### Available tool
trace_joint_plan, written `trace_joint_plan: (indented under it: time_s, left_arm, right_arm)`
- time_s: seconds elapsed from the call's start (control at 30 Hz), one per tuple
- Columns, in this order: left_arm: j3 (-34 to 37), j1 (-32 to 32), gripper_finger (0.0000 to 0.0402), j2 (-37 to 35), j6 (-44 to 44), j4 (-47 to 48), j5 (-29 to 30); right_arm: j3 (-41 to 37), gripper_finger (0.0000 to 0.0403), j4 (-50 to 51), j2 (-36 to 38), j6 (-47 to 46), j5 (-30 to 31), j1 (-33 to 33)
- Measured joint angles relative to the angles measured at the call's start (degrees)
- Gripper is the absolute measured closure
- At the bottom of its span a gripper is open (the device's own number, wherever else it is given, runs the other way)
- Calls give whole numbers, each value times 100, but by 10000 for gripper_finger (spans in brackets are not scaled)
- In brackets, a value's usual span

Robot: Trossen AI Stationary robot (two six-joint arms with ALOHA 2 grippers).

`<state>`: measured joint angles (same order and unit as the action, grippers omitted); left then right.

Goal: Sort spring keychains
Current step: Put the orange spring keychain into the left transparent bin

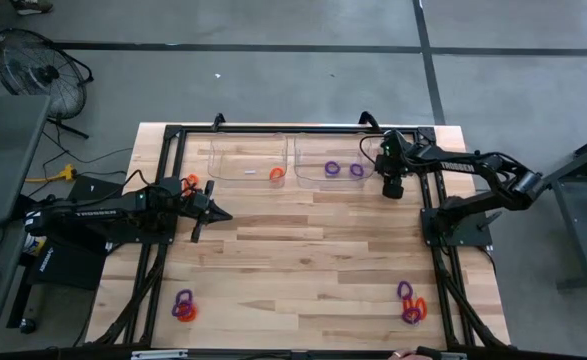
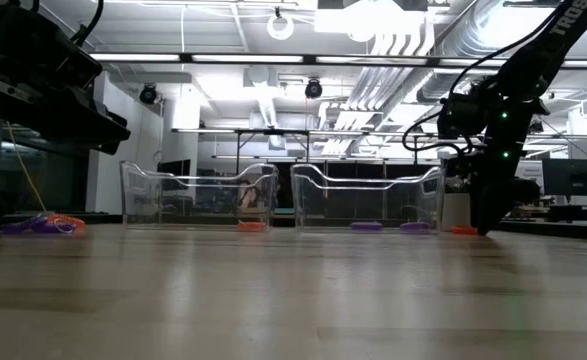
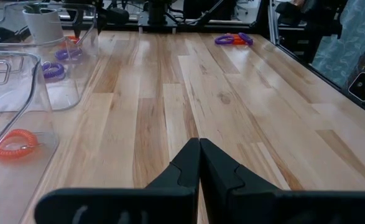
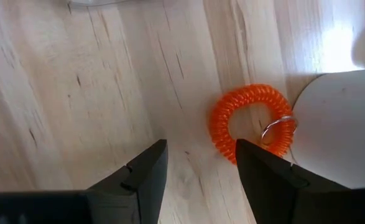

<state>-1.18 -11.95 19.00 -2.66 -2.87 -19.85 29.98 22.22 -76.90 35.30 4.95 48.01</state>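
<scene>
Orange spring keychain, flat, metal ring toward white cup

Probably an industrial lab: exposed ceiling ducts, concrete floor, floor fan.

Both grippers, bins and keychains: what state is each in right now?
Left gripper: shut, empty, over bare table.
Right gripper: open, empty, above an orange keychain that lies flat against a white cup.
Left bin: holds one orange ring.
Right bin: holds two purple rings.
Near-left pile: unsorted, purple and orange.
Near-right pile: unsorted, purple and orange.
</scene>
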Motion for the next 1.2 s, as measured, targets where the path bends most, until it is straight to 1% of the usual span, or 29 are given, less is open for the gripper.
trace_joint_plan:
  time_s: [0.27, 0.53, 0.73, 0.87, 1.1, 1.2]
  left_arm:
    - [-1, -1, 400, 0, -1, 1, -1]
    - [0, -1, 400, 1, -1, 2, 0]
    - [0, -1, 400, 0, -1, 2, -1]
    - [-1, -1, 400, 0, -2, 1, -1]
    - [1, -2, 400, -1, -1, 1, 0]
    - [-1, -2, 400, -1, 0, 2, -1]
  right_arm:
    - [0, 222, 9, 0, 259, -92, 0]
    - [137, 222, 175, -15, 274, -197, -37]
    - [203, 222, 164, -15, 697, -198, -46]
    - [203, 222, 176, -20, 719, -250, -46]
    - [341, 222, 6, -421, 723, -556, -37]
    - [443, 222, -13, -544, 688, -554, -38]
